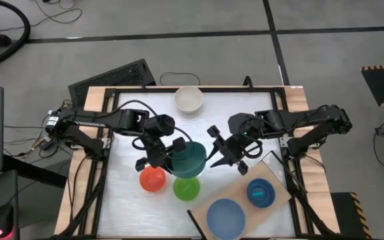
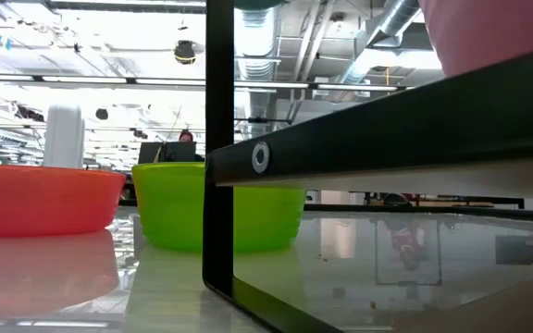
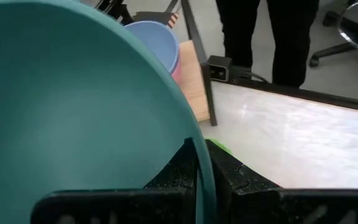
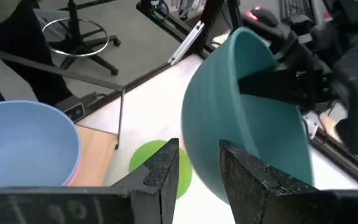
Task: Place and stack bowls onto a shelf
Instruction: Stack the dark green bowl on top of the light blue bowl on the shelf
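On your white table (image 1: 132, 207) stand the cream-white bowl (image 1: 188, 99), red bowl (image 1: 153, 179), lime green bowl (image 1: 186, 189) and the shelf (image 1: 275, 170), which carries the slate blue bowl (image 1: 226, 217) and cyan bowl (image 1: 261, 193).

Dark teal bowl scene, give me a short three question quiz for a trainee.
1. True or false: the left gripper is shut on the rim of the dark teal bowl.
2. Which bowl sits on the table nearest the far edge? A) cream-white bowl B) red bowl C) lime green bowl
3. Fill in: the slate blue bowl and the cyan bowl rest on the ____.

Key: 1 true; 2 A; 3 shelf.
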